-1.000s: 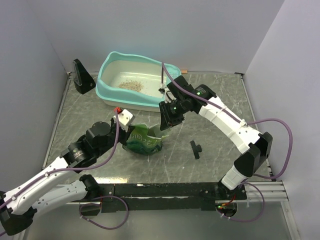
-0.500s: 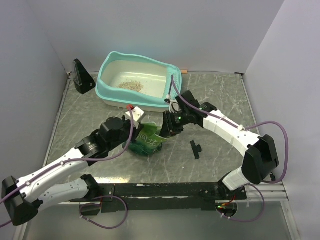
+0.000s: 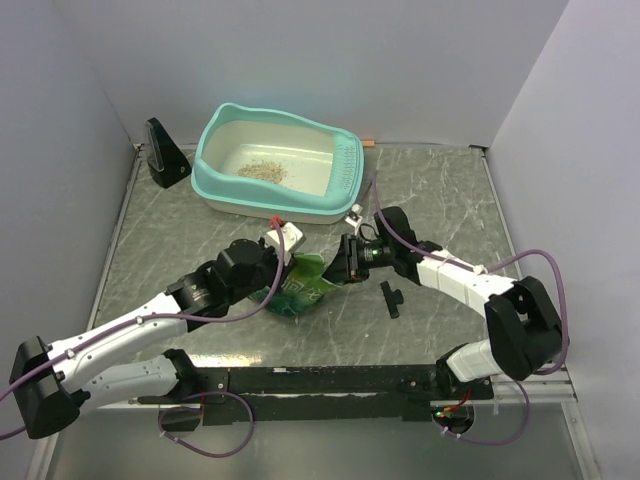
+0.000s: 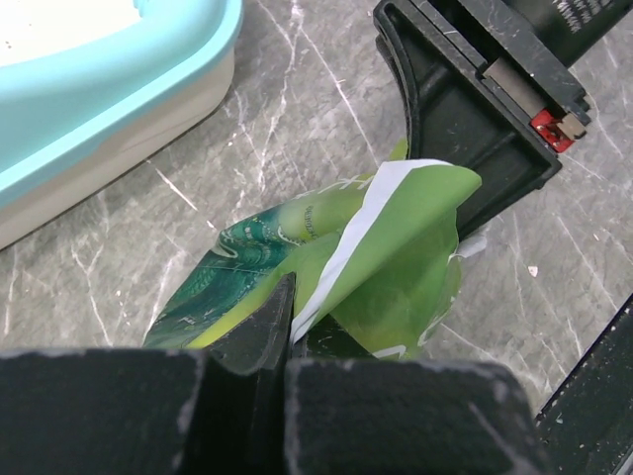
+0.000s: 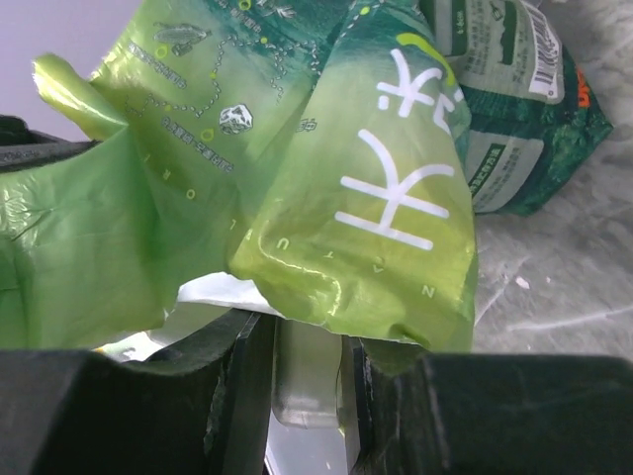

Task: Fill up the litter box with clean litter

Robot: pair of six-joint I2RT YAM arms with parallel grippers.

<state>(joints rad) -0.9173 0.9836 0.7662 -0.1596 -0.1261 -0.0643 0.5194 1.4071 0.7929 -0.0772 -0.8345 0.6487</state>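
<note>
Mostly, the green pouch (image 3: 296, 285) hides the scoop (image 5: 307, 401) in the right end effector (image 3: 344, 266).

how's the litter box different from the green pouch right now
The litter box is a rigid tray, turquoise rim and cream inside; the green pouch is soft, crumpled printed film. The litter box is far bigger than the pouch. The litter box sits untouched at the back; the pouch is pinched by the left gripper, with the right gripper against its other side. Both rest on the table.
</note>
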